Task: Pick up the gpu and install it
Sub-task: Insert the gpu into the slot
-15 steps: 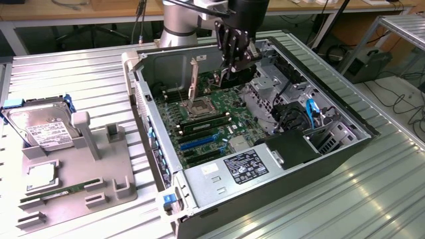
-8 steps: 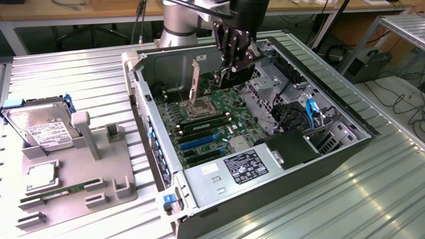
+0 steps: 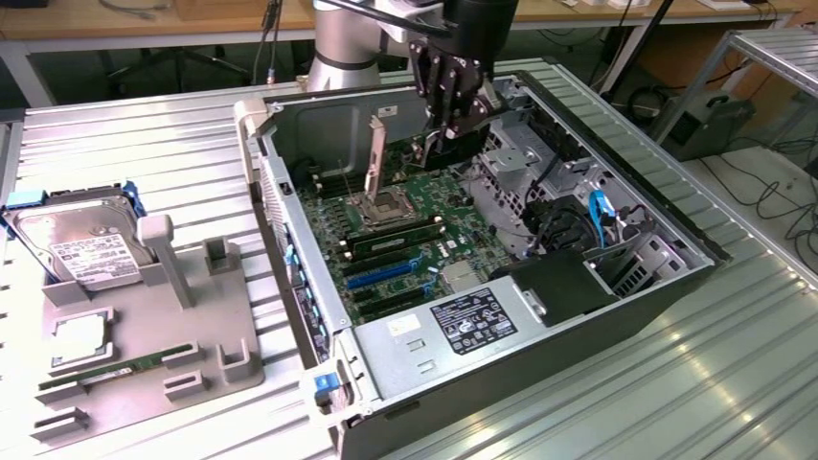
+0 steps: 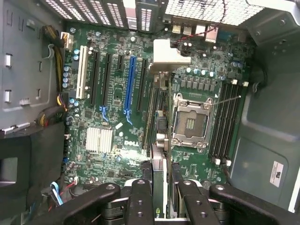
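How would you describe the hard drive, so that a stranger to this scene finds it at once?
Start at the open computer case, then look to the exterior view's left, where a grey holder lies beside it. The hard drive rests at its far end. It is the silver box with a white label, unlike the narrow green memory stick nearer the camera.
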Controlling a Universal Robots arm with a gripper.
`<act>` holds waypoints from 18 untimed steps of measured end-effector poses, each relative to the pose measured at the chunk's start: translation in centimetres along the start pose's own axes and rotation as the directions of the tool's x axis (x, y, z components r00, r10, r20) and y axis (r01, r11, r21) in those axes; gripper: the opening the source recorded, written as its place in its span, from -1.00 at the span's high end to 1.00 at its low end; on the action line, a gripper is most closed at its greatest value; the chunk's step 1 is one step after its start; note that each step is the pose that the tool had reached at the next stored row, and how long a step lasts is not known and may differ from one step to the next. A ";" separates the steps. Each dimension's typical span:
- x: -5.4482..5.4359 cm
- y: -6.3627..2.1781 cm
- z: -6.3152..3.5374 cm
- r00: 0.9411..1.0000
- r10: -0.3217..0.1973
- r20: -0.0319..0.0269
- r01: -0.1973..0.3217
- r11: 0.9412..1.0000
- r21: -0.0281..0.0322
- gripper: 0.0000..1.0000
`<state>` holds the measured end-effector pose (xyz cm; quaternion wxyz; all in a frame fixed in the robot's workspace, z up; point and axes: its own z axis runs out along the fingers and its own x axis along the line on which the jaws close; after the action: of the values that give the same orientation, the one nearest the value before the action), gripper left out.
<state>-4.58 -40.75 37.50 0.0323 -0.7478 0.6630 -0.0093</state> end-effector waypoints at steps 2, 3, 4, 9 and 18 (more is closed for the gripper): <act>0.0 0.00 0.02 1.000 0.029 -0.002 -0.029 1.000 0.001 0.48; 0.0 0.00 0.03 0.999 0.044 -0.003 -0.044 0.999 0.001 0.48; 0.0 0.01 0.05 0.998 0.061 -0.004 -0.061 0.998 0.002 0.48; 0.0 0.01 0.14 0.988 0.154 -0.009 -0.154 0.988 0.005 0.48; 0.0 0.10 0.19 0.986 0.169 -0.010 -0.169 0.986 0.006 0.48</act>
<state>-4.67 -40.77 37.30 0.0312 -0.6888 0.7242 -0.0121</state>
